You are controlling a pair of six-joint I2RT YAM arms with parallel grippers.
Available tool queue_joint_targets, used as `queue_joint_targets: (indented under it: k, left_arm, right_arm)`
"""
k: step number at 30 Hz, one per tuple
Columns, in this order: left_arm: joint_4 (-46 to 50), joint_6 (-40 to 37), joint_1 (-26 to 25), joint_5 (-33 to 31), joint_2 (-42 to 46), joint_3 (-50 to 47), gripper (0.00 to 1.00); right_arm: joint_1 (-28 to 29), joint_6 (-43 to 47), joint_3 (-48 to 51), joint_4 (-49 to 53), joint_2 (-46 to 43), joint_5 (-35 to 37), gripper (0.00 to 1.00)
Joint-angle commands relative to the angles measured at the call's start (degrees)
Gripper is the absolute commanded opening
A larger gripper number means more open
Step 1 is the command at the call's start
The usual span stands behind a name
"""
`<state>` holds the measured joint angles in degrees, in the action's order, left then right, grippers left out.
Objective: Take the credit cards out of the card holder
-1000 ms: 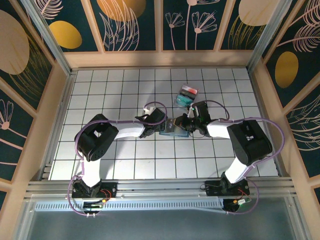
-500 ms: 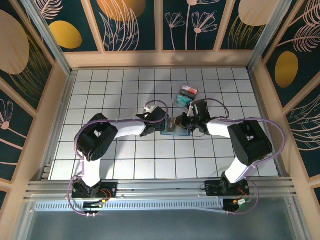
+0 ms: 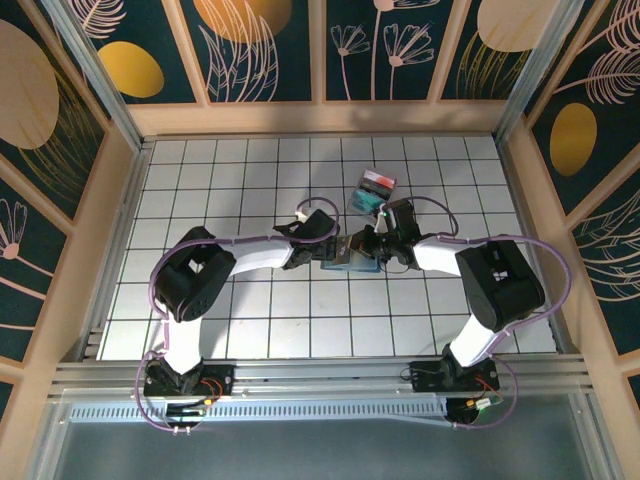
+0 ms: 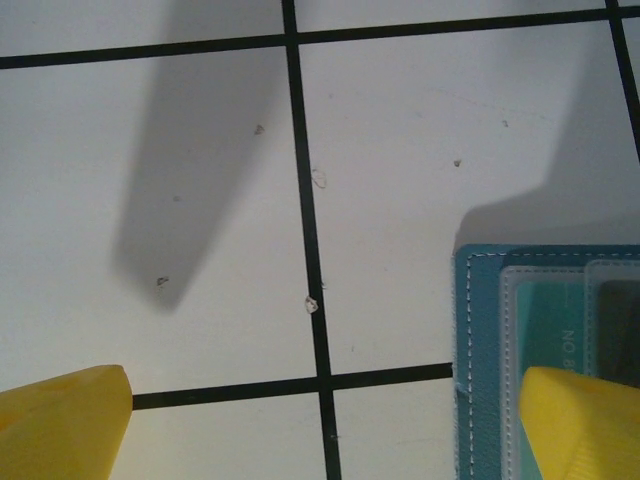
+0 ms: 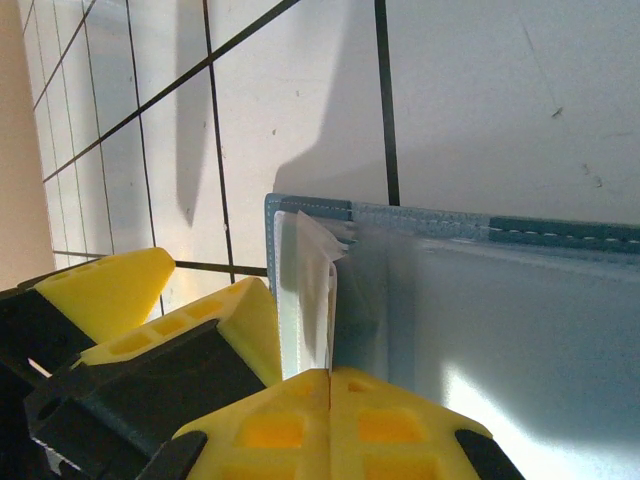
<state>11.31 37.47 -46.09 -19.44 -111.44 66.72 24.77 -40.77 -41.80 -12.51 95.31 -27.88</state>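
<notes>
The card holder [image 3: 352, 262] lies on the table [image 3: 230, 180] near its middle, with the left gripper [image 3: 330, 250] at its left side and the right gripper [image 3: 368, 250] at its right. A tray [image 3: 372, 190] sits just behind it.

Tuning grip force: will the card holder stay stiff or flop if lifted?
Likely floppy: the card holder looks stitched and soft, a thin layer curling up at the shut right tool. Probably light; may slide on the smooth table.
</notes>
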Motion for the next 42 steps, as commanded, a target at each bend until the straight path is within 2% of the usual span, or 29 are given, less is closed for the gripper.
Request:
queue_joint_targets:
  k: [1, 11, 19, 42]
  left_arm:
    - [0.0, -1.4, -0.2, 1.5, -2.1, 2.0, 0.99]
    - [-1.9, -0.4, -0.2, 1.6, 2.1, 0.0, 0.99]
    - [-4.7, -0.7, -0.2, 6.3, 5.8, -2.6, 0.99]
    - [2.8, -2.5, -0.2, 3.8, -2.9, -1.0, 0.99]
  right_arm:
    - [-0.3, 1.4, -1.6, 1.5, 0.8, 1.2, 0.06]
    - [-0.4, 1.5, -1.3, 1.7, 0.8, 1.7, 0.06]
    - [-0.4, 1.8, -1.4, 2.0, 0.5, 1.9, 0.06]
    - [-0.6, 1.4, -1.2, 2.0, -0.8, 1.9, 0.07]
